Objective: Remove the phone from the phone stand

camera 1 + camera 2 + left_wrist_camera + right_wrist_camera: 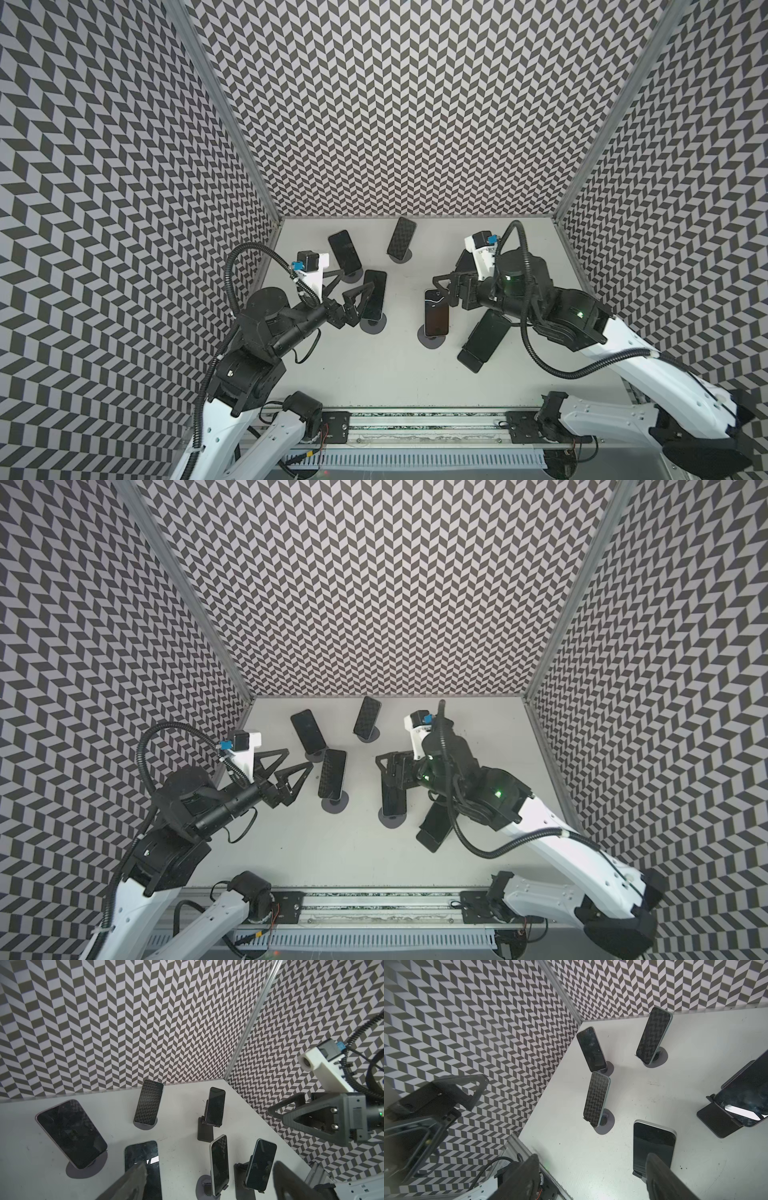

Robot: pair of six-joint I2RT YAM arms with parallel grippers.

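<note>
Currently: left claw spread wide, empty; right claw parted, nothing held, close beside phone. Risk noted: stand could be toppled if phone is clipped off-centre.

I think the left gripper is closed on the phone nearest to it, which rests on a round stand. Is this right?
Not quite. The left gripper is open and holds nothing: a top view shows its jaws spread, clear of that phone, which does rest on a round stand.
</note>
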